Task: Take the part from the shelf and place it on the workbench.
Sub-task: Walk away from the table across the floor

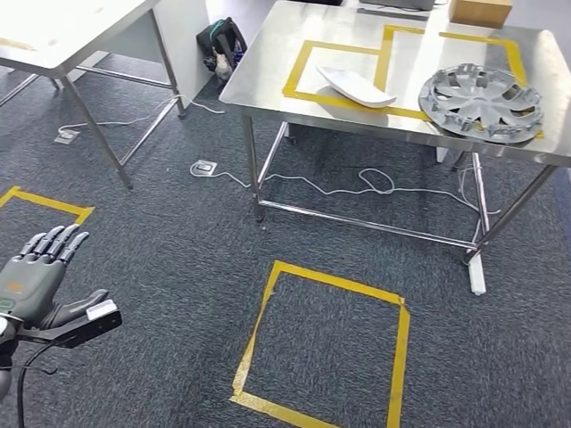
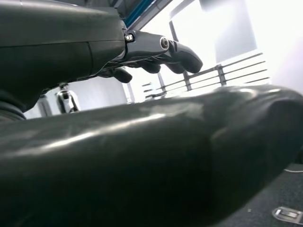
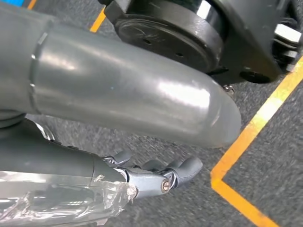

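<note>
While the left robot hand (image 1: 37, 281) hangs low over the dark carpet (image 1: 169, 259), its fingers (image 1: 57, 242) are stretched out straight and side by side, the thumb stuck out to one side, with nothing in its grasp. In the left wrist view the thumb (image 2: 150, 156) looms large and the darker fingers (image 2: 171, 52) reach out above it, again holding nothing. The right robot hand (image 3: 143, 142) hangs over the carpet too, its fingers (image 3: 175, 172) extended and loosely together, thumb apart, empty, just beside a strip of yellow tape (image 3: 257, 123) on the floor.

Just ahead of the left robot hand, a corner of a yellow taped outline (image 1: 47, 203) lies on the carpet. Further out and across to its right, a larger yellow taped square (image 1: 323, 343) marks the floor. Beyond that square, well away from either robot hand, stands a steel counter (image 1: 269, 80) with its own yellow tape outlines.

The part (image 1: 482, 102) lies flat on the far right end of that counter: a round silver-grey wheel cover with curved spokes and openings between them, overlapping the tape line. Beside it, nearer the middle of the counter, rests a white curved piece (image 1: 357, 86) inside a taped rectangle. A cardboard box (image 1: 479, 11) sits at the counter's far edge. White cables (image 1: 323, 189) trail on the floor beneath. A second table (image 1: 61, 36) stands far ahead of the left robot hand, and a dark bag (image 1: 222, 45) sits on the floor between the two.
</note>
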You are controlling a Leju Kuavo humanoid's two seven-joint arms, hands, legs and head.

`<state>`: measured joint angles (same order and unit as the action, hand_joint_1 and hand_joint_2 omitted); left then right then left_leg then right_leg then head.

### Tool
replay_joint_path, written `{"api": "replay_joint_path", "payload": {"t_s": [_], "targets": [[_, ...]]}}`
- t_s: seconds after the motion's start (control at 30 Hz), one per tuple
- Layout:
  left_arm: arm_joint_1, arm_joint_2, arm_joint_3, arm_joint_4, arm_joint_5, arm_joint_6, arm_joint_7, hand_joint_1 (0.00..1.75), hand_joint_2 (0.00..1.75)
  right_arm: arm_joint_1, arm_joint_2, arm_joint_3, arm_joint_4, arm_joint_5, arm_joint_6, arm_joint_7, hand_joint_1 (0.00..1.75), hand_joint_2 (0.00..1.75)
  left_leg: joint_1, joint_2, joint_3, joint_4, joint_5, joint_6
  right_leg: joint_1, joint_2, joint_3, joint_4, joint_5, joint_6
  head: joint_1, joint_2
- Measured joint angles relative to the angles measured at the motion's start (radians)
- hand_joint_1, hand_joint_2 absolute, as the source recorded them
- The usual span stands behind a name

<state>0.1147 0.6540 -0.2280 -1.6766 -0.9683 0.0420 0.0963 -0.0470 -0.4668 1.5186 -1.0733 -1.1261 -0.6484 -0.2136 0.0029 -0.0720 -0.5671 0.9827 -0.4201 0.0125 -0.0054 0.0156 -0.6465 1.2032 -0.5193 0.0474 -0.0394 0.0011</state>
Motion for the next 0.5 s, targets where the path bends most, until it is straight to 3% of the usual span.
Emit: {"api": "replay_joint_path", "payload": {"t_s": [0.07, 0.1, 0.13, 0.2, 0.27, 0.33, 0.4, 0.43, 0.47, 0.5], "targets": [[0.000, 0.000, 0.001, 0.000, -0.001, 0.000, 0.001, 0.00, 0.00, -0.001, 0.000, -0.001, 0.000, 0.004, 0.003, 0.002, 0.00, 0.00, 0.000, -0.025, 0.001, 0.001, 0.001, -0.005, -0.001, 0.045, 0.066, -0.138, 0.049, -0.012, -0.001, 0.000], [0.000, 0.000, 0.001, 0.000, -0.002, 0.000, 0.001, 0.00, 0.00, -0.001, 0.000, -0.002, 0.001, 0.007, 0.006, 0.004, 0.00, 0.00, 0.001, -0.037, -0.001, 0.001, 0.003, -0.010, 0.000, 0.059, 0.087, -0.178, 0.057, -0.015, -0.001, 0.000], [0.000, 0.001, 0.002, 0.000, -0.002, 0.000, 0.001, 0.00, 0.00, -0.002, 0.000, -0.004, 0.002, 0.010, 0.009, 0.006, 0.00, 0.00, 0.003, -0.048, -0.004, -0.001, 0.005, -0.016, 0.001, 0.063, 0.095, -0.195, 0.055, -0.018, -0.001, 0.000], [0.005, 0.003, 0.004, 0.000, -0.003, 0.000, 0.001, 0.00, 0.00, -0.003, 0.000, -0.008, 0.003, 0.018, 0.015, 0.010, 0.00, 0.00, 0.007, -0.062, -0.011, -0.003, 0.010, -0.030, 0.003, 0.039, 0.104, -0.205, 0.061, -0.026, -0.001, 0.000], [0.008, 0.007, 0.006, 0.000, -0.003, -0.001, 0.002, 0.00, 0.00, -0.002, 0.001, -0.014, 0.004, 0.028, 0.021, 0.015, 0.00, 0.00, 0.006, -0.021, -0.029, 0.032, -0.012, -0.039, -0.001, 0.013, 0.110, -0.215, 0.071, -0.038, -0.003, 0.000], [0.006, 0.009, 0.008, 0.000, -0.003, -0.004, 0.004, 0.00, 0.00, 0.002, 0.001, -0.021, 0.006, 0.040, 0.026, 0.022, 0.00, 0.00, 0.006, 0.038, -0.079, 0.142, -0.080, -0.048, -0.003, -0.014, 0.109, -0.221, 0.076, -0.044, -0.005, 0.000], [0.010, 0.009, 0.008, 0.000, -0.002, -0.008, 0.007, 0.00, 0.00, 0.006, 0.001, -0.023, 0.008, 0.050, 0.033, 0.028, 0.00, 0.00, 0.012, 0.056, -0.131, 0.256, -0.135, -0.058, -0.003, -0.042, 0.105, -0.222, 0.078, -0.044, -0.006, 0.000], [0.014, 0.009, 0.008, 0.000, -0.002, -0.009, 0.008, 0.00, 0.00, 0.007, 0.001, -0.024, 0.009, 0.054, 0.038, 0.030, 0.00, 0.00, 0.015, 0.059, -0.138, 0.274, -0.136, -0.062, -0.004, -0.056, 0.103, -0.222, 0.078, -0.042, -0.006, 0.000], [0.018, 0.009, 0.008, 0.000, -0.002, -0.009, 0.010, 0.00, 0.00, 0.008, 0.001, -0.024, 0.010, 0.057, 0.043, 0.031, 0.00, 0.00, 0.018, 0.063, -0.124, 0.253, -0.119, -0.066, -0.005, -0.070, 0.101, -0.222, 0.079, -0.040, -0.006, 0.000], [0.021, 0.010, 0.010, 0.000, -0.002, -0.007, 0.011, 0.00, 0.00, 0.008, 0.001, -0.025, 0.012, 0.060, 0.049, 0.031, 0.00, 0.00, 0.021, 0.074, -0.090, 0.196, -0.090, -0.069, -0.006, -0.084, 0.101, -0.221, 0.079, -0.036, -0.006, 0.000]]}}
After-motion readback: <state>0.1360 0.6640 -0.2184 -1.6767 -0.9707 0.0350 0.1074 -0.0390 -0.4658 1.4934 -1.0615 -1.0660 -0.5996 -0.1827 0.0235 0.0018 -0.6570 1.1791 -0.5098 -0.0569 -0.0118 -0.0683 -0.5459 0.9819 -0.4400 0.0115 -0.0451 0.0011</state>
